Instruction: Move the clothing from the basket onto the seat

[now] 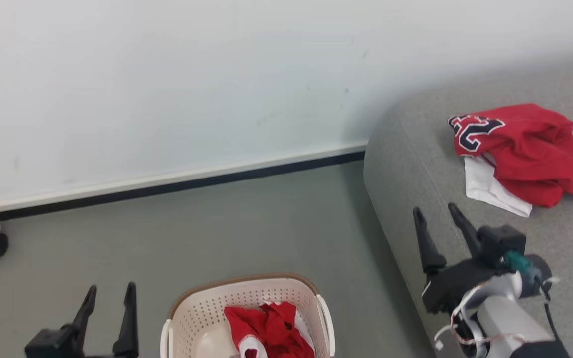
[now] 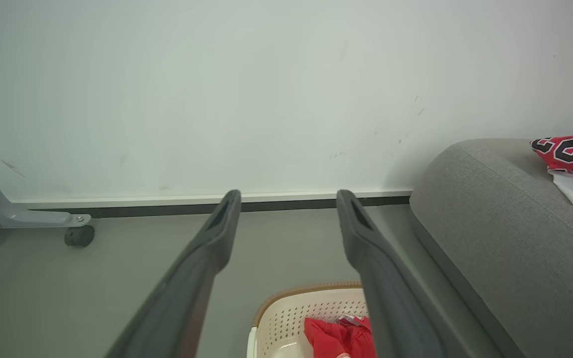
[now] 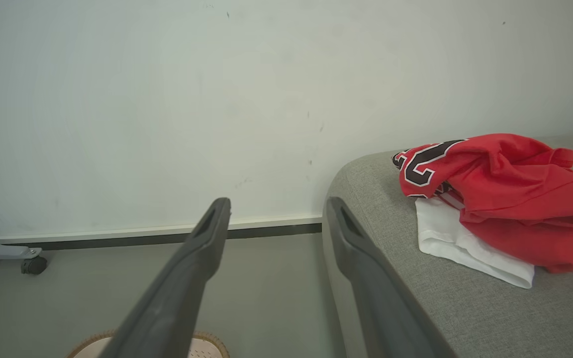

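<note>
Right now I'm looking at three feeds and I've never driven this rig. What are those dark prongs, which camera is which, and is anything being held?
The prongs are the fingers of the robot's two grippers. The wide picture comes from its head, looking down: left gripper at lower left, right gripper over the edge of the grey seat. The other two pictures come from wrist cameras, each looking along its own fingers. Both grippers are open and hold nothing. A red jersey with white panels lies on the seat. A second red piece is in the cream basket on the floor, so the job looks half done.
</note>
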Robot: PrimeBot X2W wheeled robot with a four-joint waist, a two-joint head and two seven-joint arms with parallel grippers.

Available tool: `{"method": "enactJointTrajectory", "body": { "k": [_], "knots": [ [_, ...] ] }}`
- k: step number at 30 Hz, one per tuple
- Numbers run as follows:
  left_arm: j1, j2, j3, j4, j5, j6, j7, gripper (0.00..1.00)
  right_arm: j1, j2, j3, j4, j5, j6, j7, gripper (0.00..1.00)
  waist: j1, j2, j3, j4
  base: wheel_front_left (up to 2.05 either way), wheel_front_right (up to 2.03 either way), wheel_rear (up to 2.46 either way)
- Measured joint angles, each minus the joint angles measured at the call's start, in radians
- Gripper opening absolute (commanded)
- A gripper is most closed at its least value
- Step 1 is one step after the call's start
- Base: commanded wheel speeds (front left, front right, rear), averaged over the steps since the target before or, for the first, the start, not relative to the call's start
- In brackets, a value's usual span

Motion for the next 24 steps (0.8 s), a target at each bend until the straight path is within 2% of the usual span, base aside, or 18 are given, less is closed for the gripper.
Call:
{"method": "enactJointTrajectory", "body": {
  "k": [5,10,19,24],
  "knots": [
    [0.095,0.007,0.037,-0.033,-0.008,0.021,-0.007,1.00,0.096,0.004,0.012,-0.122,-0.035,-0.016,0.000,1.00,-0.0001,0.0000,-0.043,0.012,0.00,0.00,0.00],
    [0.145,0.005,0.051,-0.072,-0.008,0.025,-0.007,1.00,0.180,-0.009,0.007,-0.216,-0.045,-0.026,0.000,1.00,0.0000,0.0000,-0.059,0.008,0.00,0.00,0.00],
    [0.192,-0.015,0.079,-0.151,-0.005,0.043,-0.007,1.00,0.303,-0.025,-0.025,-0.352,-0.069,-0.051,0.000,1.00,0.0001,0.0000,-0.064,-0.001,0.00,0.00,0.00],
    [0.218,-0.021,0.096,-0.185,0.002,0.048,-0.007,1.00,0.343,-0.026,-0.042,-0.407,-0.079,-0.052,0.000,1.00,0.0001,0.0001,-0.062,-0.006,0.00,0.00,0.00]
  ]
}}
